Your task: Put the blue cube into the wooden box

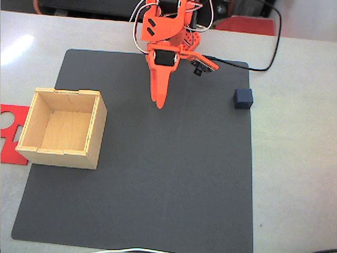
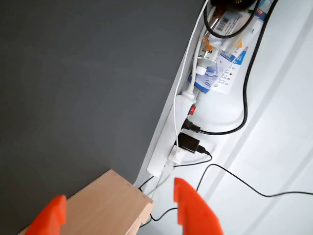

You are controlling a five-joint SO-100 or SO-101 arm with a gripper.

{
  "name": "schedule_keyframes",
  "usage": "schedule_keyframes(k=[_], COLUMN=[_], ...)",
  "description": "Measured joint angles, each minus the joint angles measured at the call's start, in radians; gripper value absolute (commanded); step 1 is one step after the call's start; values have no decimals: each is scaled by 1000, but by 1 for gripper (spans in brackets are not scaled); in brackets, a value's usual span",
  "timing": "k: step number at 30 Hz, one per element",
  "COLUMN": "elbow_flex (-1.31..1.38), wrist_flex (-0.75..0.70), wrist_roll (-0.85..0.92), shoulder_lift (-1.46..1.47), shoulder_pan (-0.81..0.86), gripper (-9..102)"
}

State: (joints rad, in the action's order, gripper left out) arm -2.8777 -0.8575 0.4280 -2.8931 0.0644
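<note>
The blue cube [image 1: 243, 98] sits at the right edge of the dark mat, small and navy. The wooden box [image 1: 59, 157] stands open-topped at the mat's left side with nothing in it. My orange gripper [image 1: 159, 103] hangs over the mat's upper middle, pointing down, between the two and well apart from both; in the fixed view it reads as one narrow wedge. In the wrist view the gripper [image 2: 120, 208] shows two orange fingertips [image 2: 188, 196] spread apart with nothing held. A corner of the wooden box [image 2: 105, 203] lies below and between them.
The dark mat [image 1: 158, 184] covers most of the white table. A flat red cut-out sheet [image 1: 9, 132] lies left of the box. A black cable [image 1: 263, 66] loops behind the arm. In the wrist view, a white power strip [image 2: 173, 142] with plugs runs along the mat's edge.
</note>
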Motion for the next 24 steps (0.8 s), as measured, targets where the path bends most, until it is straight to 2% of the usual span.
schedule_keyframes(k=[2, 5, 11, 16, 24], elbow_flex=[192, 511, 973, 1143, 1229], wrist_flex=[-41, -184, -525, -749, -859], wrist_roll=[37, 124, 380, 454, 522], shoulder_lift=[284, 641, 1019, 1278, 1417], shoulder_pan=[-3, -49, -219, -396, -629], gripper=[31, 32, 29, 29, 33])
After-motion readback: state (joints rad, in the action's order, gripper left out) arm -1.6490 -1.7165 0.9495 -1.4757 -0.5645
